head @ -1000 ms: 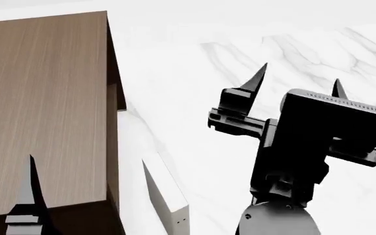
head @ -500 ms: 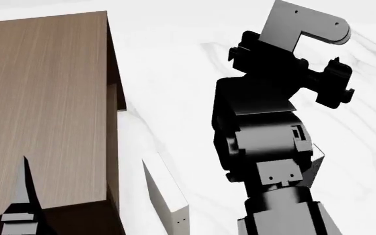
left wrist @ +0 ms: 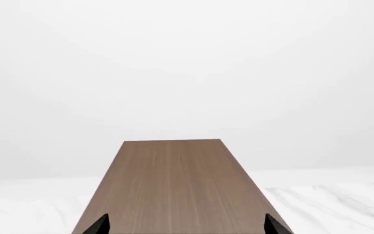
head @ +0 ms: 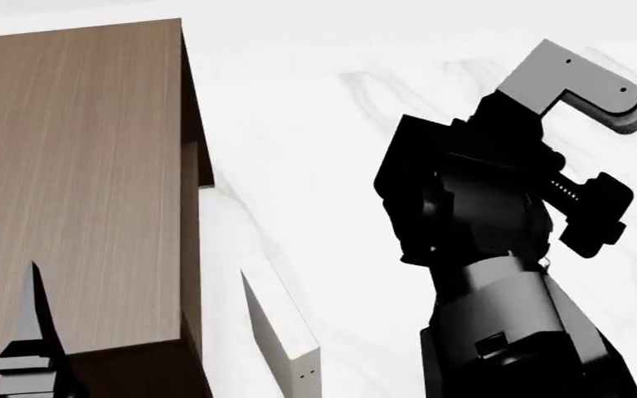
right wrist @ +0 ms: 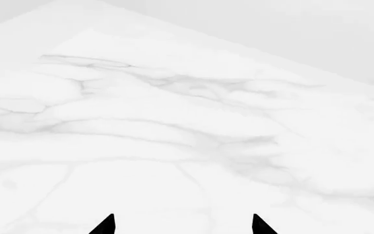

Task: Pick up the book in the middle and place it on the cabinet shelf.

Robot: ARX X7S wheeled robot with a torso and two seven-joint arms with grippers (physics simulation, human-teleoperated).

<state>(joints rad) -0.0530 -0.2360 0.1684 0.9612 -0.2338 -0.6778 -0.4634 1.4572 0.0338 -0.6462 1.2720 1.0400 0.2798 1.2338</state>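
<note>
The book is in view only in the head view. The dark-brown cabinet shelf (head: 75, 182) fills the left of the head view, showing its lighter flat top and, on the right, its dark side. In the left wrist view my left gripper (left wrist: 187, 227) hovers open over that wood-grain top (left wrist: 174, 185), with nothing between its fingertips. One of its fingers (head: 34, 319) shows at the lower left of the head view. My right gripper (right wrist: 181, 225) is open and empty above the white marble surface (right wrist: 174, 122). The right arm (head: 484, 215) looms at the right of the head view, hiding its own jaws.
An off-white book with small dark dots (head: 283, 332) stands on edge on the marble floor (head: 330, 141), just right of the cabinet's near corner. A pale slab-like shape (head: 221, 224) lies against the cabinet's side behind it.
The right arm has swung its wrist round, so its fingertips, seen pointing up one second ago, are now hidden. Its grey bracket shifted right and down. The left finger drifted slightly left.
</note>
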